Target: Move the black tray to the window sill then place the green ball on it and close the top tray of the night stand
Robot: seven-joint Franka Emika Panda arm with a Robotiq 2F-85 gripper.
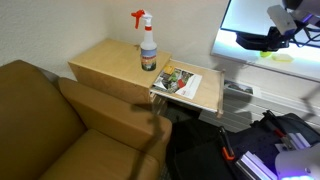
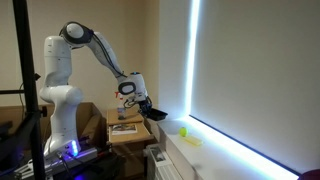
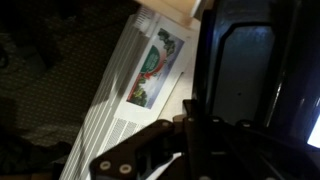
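Black tray (image 2: 157, 115) hangs clamped in the gripper (image 2: 146, 105) near the window sill (image 2: 230, 160).

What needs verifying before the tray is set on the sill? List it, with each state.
1. Black tray held in the gripper: ok.
2. Tray above the window sill: cannot tell.
3. Green ball clear of the landing spot: cannot tell.
4. Night stand's top tray shut: not ok, open, with a booklet on it.
5. Spray bottle upright, away from the arm: ok.
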